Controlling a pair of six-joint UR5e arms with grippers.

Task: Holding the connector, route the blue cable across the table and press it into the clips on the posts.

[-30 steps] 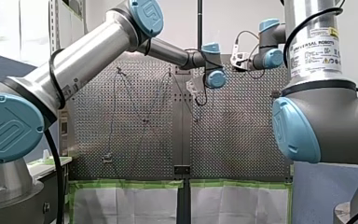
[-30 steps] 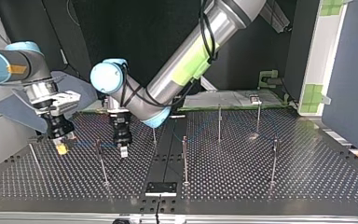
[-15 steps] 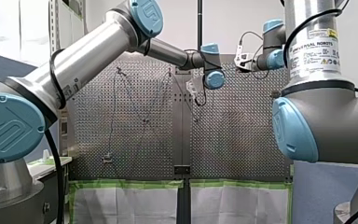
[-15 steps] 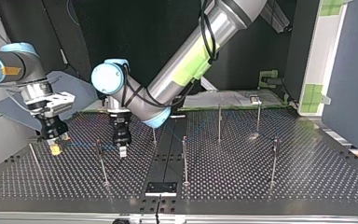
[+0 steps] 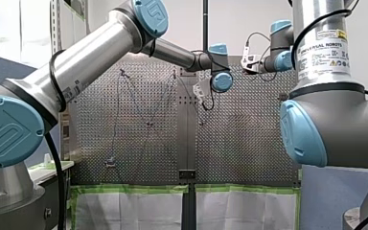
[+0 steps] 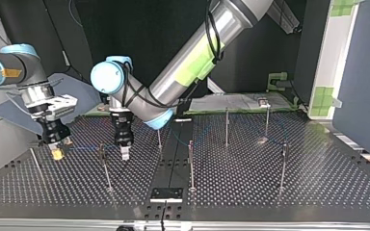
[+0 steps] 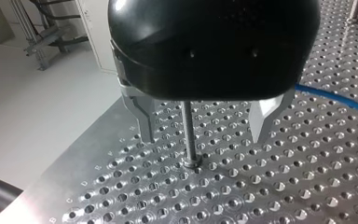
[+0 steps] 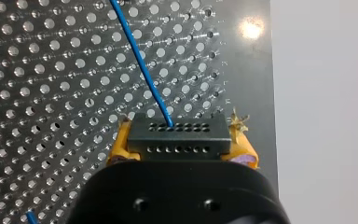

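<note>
The blue cable (image 8: 142,65) ran from the connector (image 8: 177,128), which the right claw (image 6: 56,152) pinched between its yellow pads (image 8: 121,142) close to the desk's (image 7: 307,186) side edge. The left claw (image 7: 203,137) hung spread beside a post (image 7: 189,130). We judged that any sideways drift there could knock that post, and that a hard pull would strain the cable at the connector.

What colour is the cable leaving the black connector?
The cable is blue; clearest in the right wrist view.

Left tool (image 7: 203,137) pointing down, fingers apart, right tool (image 8: 182,140) clamped tight
</note>
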